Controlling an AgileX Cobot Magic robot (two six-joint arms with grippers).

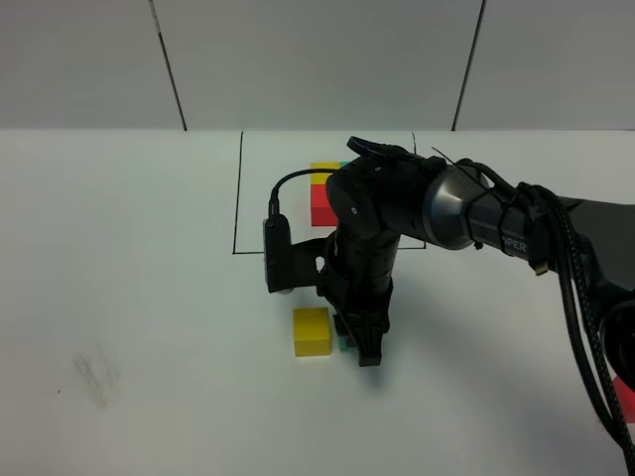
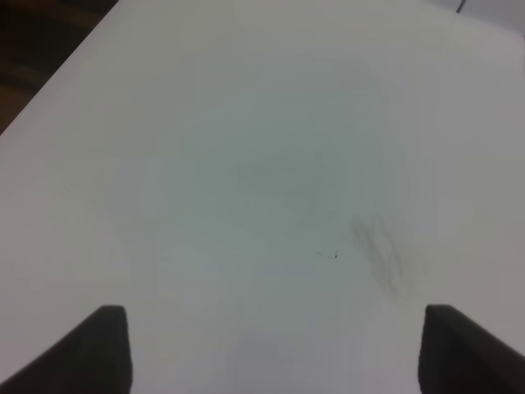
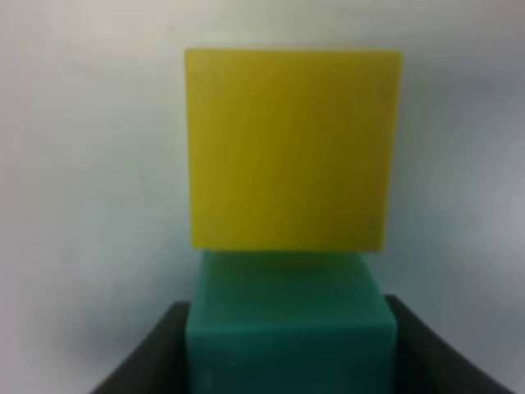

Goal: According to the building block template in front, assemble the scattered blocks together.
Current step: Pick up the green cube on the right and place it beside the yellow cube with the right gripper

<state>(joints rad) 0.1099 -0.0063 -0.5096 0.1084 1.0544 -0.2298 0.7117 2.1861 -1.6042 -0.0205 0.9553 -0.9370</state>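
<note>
High cam: the right arm reaches across the middle. The right gripper [image 1: 363, 349] points down at the table [image 1: 149, 297], just beside the loose yellow cube [image 1: 311, 330]. A sliver of the teal cube [image 1: 344, 342] shows between the yellow cube and the fingers. The template [image 1: 319, 203] sits beyond, inside the black frame [image 1: 237, 188], and the arm hides most of it. Only its yellow and red cubes and a hint of teal show. A red patch [image 1: 625, 397] behind the cables at the right edge is probably the loose red cube, but that can't be confirmed.

Left wrist: the left gripper [image 2: 275, 353] has its jaws wide apart with nothing between them. It is over bare table near a grey smudge [image 2: 381, 254].

Right wrist: the right gripper is clamped on the teal cube, one finger flat on each side face. The yellow cube sits directly ahead, face to face with the teal cube, a small gap still between them, with edges close to flush.

Step, as judged: seating teal against yellow.
- Check teal's side against the template first, since the arm blocks the layout from here.
- Keep the faces parallel and press only until flush, so the yellow cube doesn't get shoved.
- Open evenly, then lift straight up so a finger doesn't drag teal out of line.
- Red looks like the next block to fetch.
</note>
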